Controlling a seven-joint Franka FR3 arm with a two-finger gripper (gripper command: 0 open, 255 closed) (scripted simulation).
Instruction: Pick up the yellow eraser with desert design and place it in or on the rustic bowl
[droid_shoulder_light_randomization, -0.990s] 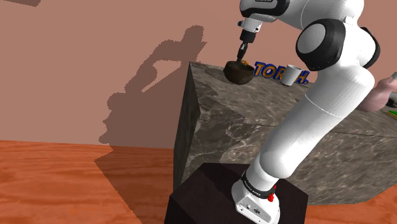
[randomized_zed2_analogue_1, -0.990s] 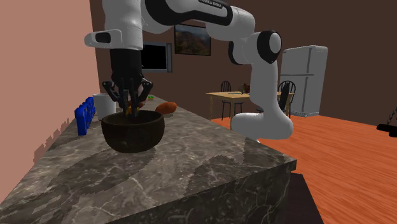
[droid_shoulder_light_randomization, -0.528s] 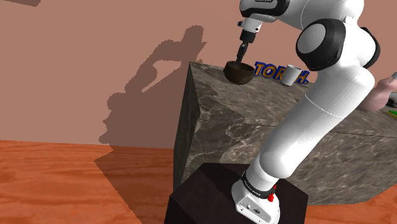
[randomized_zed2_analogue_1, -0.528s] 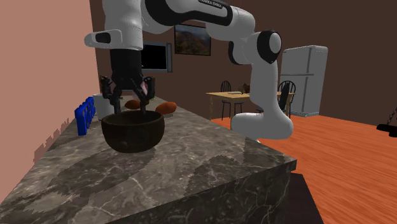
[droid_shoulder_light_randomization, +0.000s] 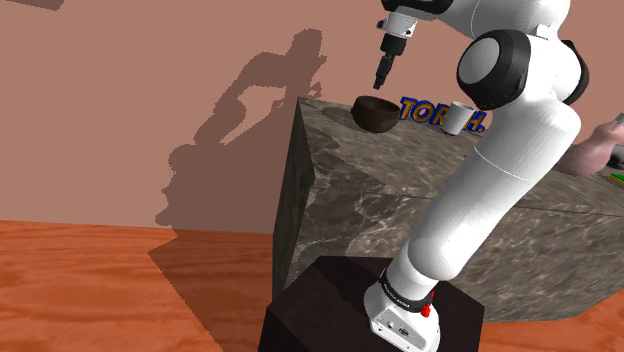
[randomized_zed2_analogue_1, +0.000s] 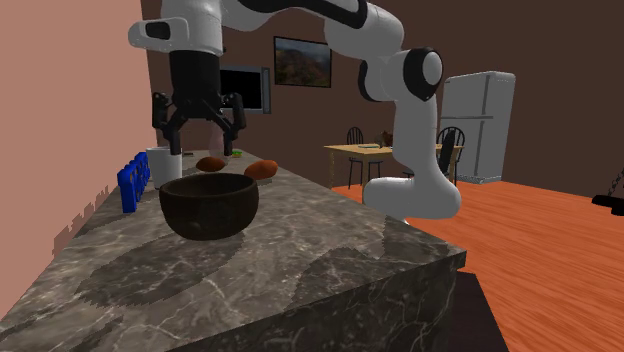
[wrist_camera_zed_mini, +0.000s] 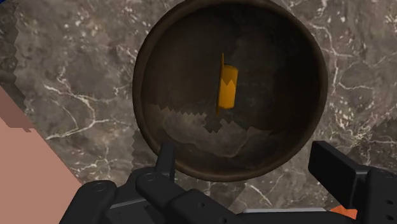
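Marbled dark stone makes up the worktop (droid_shoulder_light_randomization: 400, 190), which spreads out below the jaws. The white arm (droid_shoulder_light_randomization: 510, 170) bends over it from the stand and carries the jaws above the bowl (randomized_zed2_analogue_1: 209, 205), clear of its rim. The jaws stand wide open and grip nothing. The bowl, dark brown with a rough, mottled inside, sits straight beneath them near the worktop's corner. A white mug (droid_shoulder_light_randomization: 457, 118) stands off to one side of the jaws, apart from the bowl, with blue letters (droid_shoulder_light_randomization: 415, 112) beside it. The eraser (wrist_camera_zed_mini: 226, 88), orange-yellow, lies inside the bowl near the middle of its floor, directly under the open jaws and touched by neither finger.
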